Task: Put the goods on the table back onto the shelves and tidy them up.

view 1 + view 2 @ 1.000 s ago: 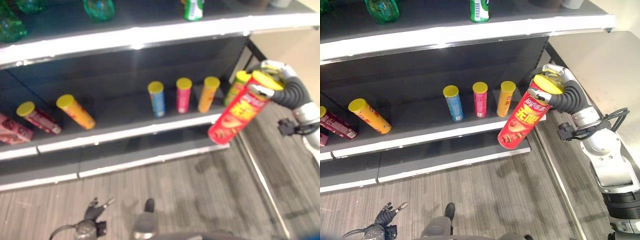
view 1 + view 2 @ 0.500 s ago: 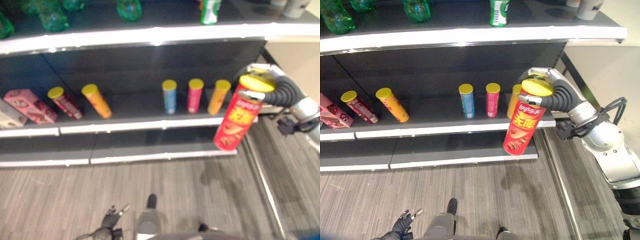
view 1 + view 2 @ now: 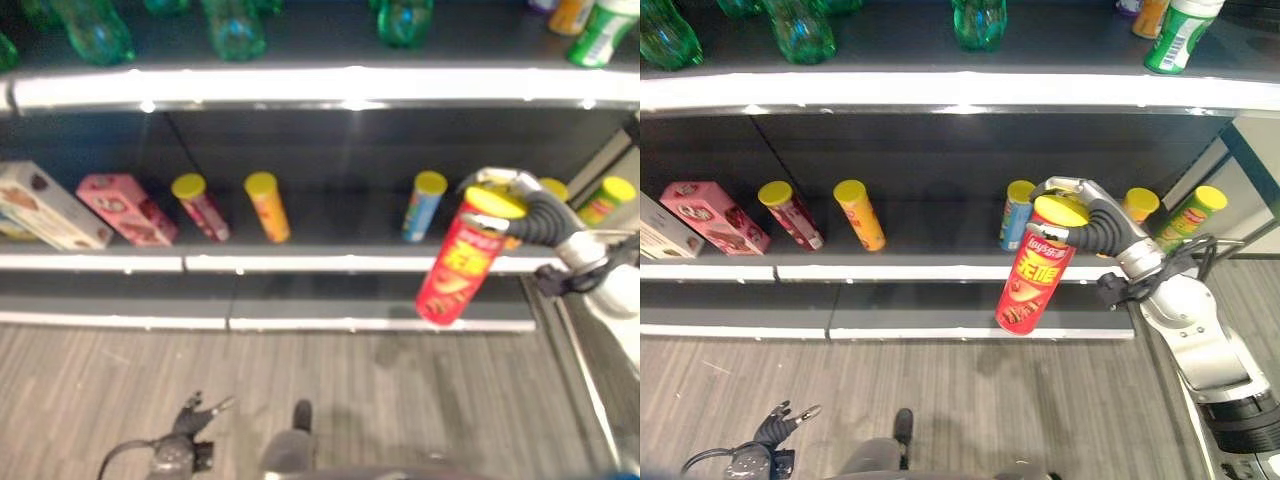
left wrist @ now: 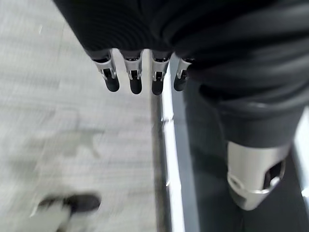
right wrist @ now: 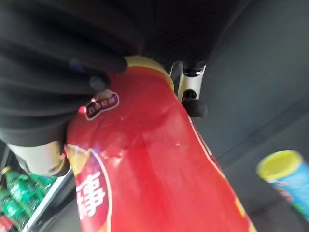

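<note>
Right hand (image 3: 1087, 222) clamped round lid end of red crisp tube (image 3: 1031, 277); left hand (image 4: 140, 77) slack, empty; swing tube upright, seat at shelf (image 3: 940, 271) gap, 9 o'clock of blue tube (image 3: 1016, 212)

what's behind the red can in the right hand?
Behind the red can held by the right hand: the middle shelf with a blue can just behind its top. An orange can stands further right, its lower part hidden by the hand.
</note>
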Available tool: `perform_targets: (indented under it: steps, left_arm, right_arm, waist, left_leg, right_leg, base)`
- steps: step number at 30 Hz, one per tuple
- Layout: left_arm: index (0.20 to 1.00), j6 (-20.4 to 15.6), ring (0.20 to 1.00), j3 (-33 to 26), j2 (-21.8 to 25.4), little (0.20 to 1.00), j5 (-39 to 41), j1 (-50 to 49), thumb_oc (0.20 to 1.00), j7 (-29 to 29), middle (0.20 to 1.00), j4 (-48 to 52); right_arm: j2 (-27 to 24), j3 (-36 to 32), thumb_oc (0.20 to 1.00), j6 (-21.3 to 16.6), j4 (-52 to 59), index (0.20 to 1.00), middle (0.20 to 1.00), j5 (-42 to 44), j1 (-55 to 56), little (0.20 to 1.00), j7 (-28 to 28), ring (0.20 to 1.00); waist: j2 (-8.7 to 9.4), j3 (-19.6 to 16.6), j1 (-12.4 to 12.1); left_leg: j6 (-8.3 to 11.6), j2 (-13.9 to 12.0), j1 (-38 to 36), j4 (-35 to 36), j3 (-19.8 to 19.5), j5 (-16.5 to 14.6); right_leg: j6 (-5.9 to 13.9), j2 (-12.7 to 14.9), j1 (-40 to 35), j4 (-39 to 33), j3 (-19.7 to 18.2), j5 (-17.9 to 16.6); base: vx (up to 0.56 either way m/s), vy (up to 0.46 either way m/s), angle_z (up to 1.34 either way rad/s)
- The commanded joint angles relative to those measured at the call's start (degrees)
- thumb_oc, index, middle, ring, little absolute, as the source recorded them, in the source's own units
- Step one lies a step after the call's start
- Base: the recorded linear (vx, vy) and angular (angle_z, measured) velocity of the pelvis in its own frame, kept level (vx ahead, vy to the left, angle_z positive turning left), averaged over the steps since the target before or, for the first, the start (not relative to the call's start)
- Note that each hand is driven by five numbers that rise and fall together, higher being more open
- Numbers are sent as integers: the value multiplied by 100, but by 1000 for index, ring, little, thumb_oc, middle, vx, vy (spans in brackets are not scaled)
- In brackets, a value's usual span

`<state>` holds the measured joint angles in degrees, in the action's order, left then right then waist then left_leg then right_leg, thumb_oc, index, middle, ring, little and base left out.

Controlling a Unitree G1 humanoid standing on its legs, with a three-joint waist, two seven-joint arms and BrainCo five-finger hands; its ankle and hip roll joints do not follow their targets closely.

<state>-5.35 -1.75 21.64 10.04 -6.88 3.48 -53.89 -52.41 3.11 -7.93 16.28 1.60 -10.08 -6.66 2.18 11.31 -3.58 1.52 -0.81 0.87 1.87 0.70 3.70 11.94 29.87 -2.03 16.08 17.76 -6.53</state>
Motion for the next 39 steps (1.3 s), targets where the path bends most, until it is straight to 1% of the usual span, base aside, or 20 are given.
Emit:
perform_targets:
  steps: [1, 2, 3, 4, 5, 6, 7, 8, 10, 15, 17, 21, 24, 27, 30, 33, 34, 36, 37, 39]
  left_arm:
    - [1000, -84, 1000, -122, 27, 1000, -46, -227, 1000, 28, 1000, 120]
    - [1000, -90, 1000, -146, -4, 1000, 42, -183, 1000, 38, 1000, 28]
    - [1000, -95, 1000, -91, 9, 1000, 44, -110, 1000, 38, 1000, -49]
    - [1000, -113, 1000, -92, -31, 1000, 42, -157, 1000, 2, 1000, 8]
    - [1000, -112, 1000, -95, -31, 1000, 42, -156, 1000, 2, 1000, 9]
    - [1000, -90, 1000, -90, -57, 1000, 47, -131, 1000, -14, 1000, 3]
    - [1000, -98, 1000, -102, -87, 1000, 86, -91, 1000, 23, 1000, -94]
    - [1000, -108, 1000, -88, -134, 1000, 100, -85, 1000, 37, 1000, -142]
    - [1000, -106, 1000, -48, -222, 1000, 100, -73, 1000, 20, 1000, -152]
    - [1000, -51, 1000, 63, -341, 1000, 110, -109, 1000, 53, 1000, -160]
    - [1000, -27, 1000, 95, -333, 1000, 160, -97, 1000, 122, 1000, -150]
    - [1000, -22, 1000, 186, -259, 1000, 180, -71, 1000, 152, 1000, -99]
    - [1000, -64, 1000, 300, -155, 1000, 248, -10, 1000, 185, 1000, 18]
    - [1000, -83, 1000, 377, -105, 1000, 292, -15, 1000, 188, 1000, 131]
    - [1000, -82, 1000, 410, -89, 1000, 331, 74, 1000, 220, 1000, -18]
    - [1000, -80, 1000, 424, -82, 1000, 368, 132, 1000, 250, 1000, -78]
    - [1000, -70, 1000, 459, -108, 1000, 391, 146, 1000, 282, 1000, -113]
    - [1000, -84, 1000, 499, -124, 1000, 400, 192, 1000, 329, 1000, -158]
    - [1000, -85, 1000, 499, -125, 1000, 400, 193, 1000, 329, 1000, -158]
    - [1000, -145, 1000, 691, -236, 1000, 357, 357, 1000, 521, 1000, -222]
  right_arm:
    - [-375, -15, 200, -168, 140, 200, 200, -64, -614, 200, 203, 200]
    - [-438, 249, 200, -165, 76, 200, 200, -24, -911, 200, 199, 200]
    - [-536, 404, 200, -191, 1, 200, 200, 0, -1003, 200, 172, 200]
    - [-550, 445, 200, -182, -51, 200, 200, -35, -1061, 200, 172, 200]
    - [-550, 449, 200, -182, -53, 200, 200, -35, -1068, 200, 173, 200]
    - [-597, 539, 200, -169, -37, 200, 200, -63, -1095, 200, 136, 200]
    - [-556, 616, 200, -141, -53, 200, 200, -66, -1125, 200, 131, 200]
    - [-520, 690, 200, -173, -51, 200, 200, -76, -1177, 200, 144, 200]
    - [-490, 857, 200, -153, -102, 200, 200, -158, -1274, 200, 110, 200]
    - [-269, 1180, 200, -98, -210, 200, 200, -591, -1459, 200, 165, 200]
    - [-35, 1389, 200, -58, -339, 200, 200, -711, -1619, 200, 198, 200]
    - [90, 1851, 200, -16, -645, 200, 200, -680, -2201, 200, 218, 200]
    - [82, 2102, 200, 5, -862, 200, 200, -626, -2641, 200, 274, 200]
    - [69, 2182, 200, 46, -1043, 200, 200, -680, -2830, 200, 327, 200]
    - [87, 2252, 200, 70, -1230, 200, 200, -795, -3008, 200, 429, 200]
    - [32, 2295, 200, 96, -1363, 200, 200, -989, -3171, 200, 568, 200]
    - [55, 2272, 200, 130, -1487, 200, 200, -1315, -3285, 200, 779, 200]
    - [-4, 2234, 200, 198, -1686, 200, 200, -1814, -3487, 200, 1107, 200]
    - [-3, 2235, 200, 198, -1688, 200, 200, -1814, -3489, 200, 1108, 200]
    - [146, 1883, 200, 352, -2083, 200, 200, -2775, -3717, 200, 2036, 200]
  waist:
    - [-54, -57, -3]
    - [-3, 22, 9]
    - [16, 76, 30]
    - [45, 88, 63]
    - [49, 79, 66]
    - [108, 101, 76]
    - [147, 119, 45]
    - [184, 102, -4]
    - [204, 67, -4]
    - [242, 56, -111]
    - [267, 130, -238]
    - [254, 305, -429]
    - [138, 534, -569]
    - [-21, 646, -631]
    - [-153, 758, -663]
    - [-222, 845, -676]
    - [-293, 971, -692]
    - [-362, 1088, -697]
    - [-362, 1087, -697]
    - [-514, 1270, -675]
  left_leg:
    - [232, -376, -229, 249, -136, -618]
    - [234, -332, -229, 246, -138, -597]
    - [249, -304, -210, 243, -139, -610]
    - [239, -253, -171, 200, -256, -613]
    - [236, -247, -152, 196, -255, -604]
    - [216, -190, -103, 109, -290, -600]
    - [218, -169, -71, 61, -310, -601]
    - [230, -171, -39, 41, -320, -603]
    - [248, -217, 19, 5, -370, -599]
    - [275, -291, 109, -83, -535, -606]
    - [293, -299, 225, -175, -614, -626]
    - [333, -284, 523, -494, -741, -688]
    - [371, -209, 884, -835, -856, -732]
    - [397, -155, 1096, -976, -968, -720]
    - [416, -114, 1303, -1051, -1073, -676]
    - [417, -111, 1418, -1112, -1112, -669]
    - [412, -103, 1522, -1186, -1131, -666]
    - [421, -109, 1650, -1261, -1118, -662]
    - [421, -109, 1653, -1263, -1117, -662]
    - [423, -111, 1838, -1332, -1090, -670]
  right_leg:
    - [-136, -707, 686, -214, -409, 289]
    - [-169, -1199, 784, -560, -498, 468]
    - [-203, -1415, 808, -866, -603, 583]
    - [-168, -1587, 738, -1134, -934, 656]
    - [-167, -1583, 747, -1152, -934, 635]
    - [-198, -1737, 810, -1172, -1156, 591]
    - [-191, -1755, 796, -1228, -1224, 520]
    - [-180, -1701, 712, -1341, -1124, 457]
    - [-163, -1709, 560, -1533, -971, 426]
    - [-173, -1666, 360, -1591, -767, 495]
    - [-170, -1629, 377, -1536, -663, 541]
    - [-186, -1547, 433, -1458, -522, 583]
    - [-215, -1453, 554, -1303, -419, 634]
    - [-253, -1368, 666, -1112, -313, 713]
    - [-273, -1273, 847, -873, -231, 795]
    - [-295, -1239, 1006, -709, -243, 839]
    - [-316, -1226, 1130, -608, -257, 861]
    - [-330, -1214, 1285, -497, -278, 886]
    - [-330, -1213, 1289, -494, -280, 887]
    - [-353, -1187, 1557, -324, -341, 954]
  base:
    - [-38, 86, -6]
    - [-28, -6, -8]
    - [-1, -5, -12]
    - [0, 0, 0]
    - [29, 12, 17]
    - [17, 3, 53]
    - [44, -28, 42]
    - [50, -68, 23]
    - [63, -86, 2]
    - [40, -48, 34]
    - [-6, -73, 35]
    - [-30, -80, 24]
    - [-76, -68, 30]
    - [-38, -38, 28]
    - [-41, -31, 32]
    - [-39, -13, 20]
    - [-63, -30, 14]
    - [-49, -21, 12]
    - [-40, -16, 10]
    - [-37, -13, 4]
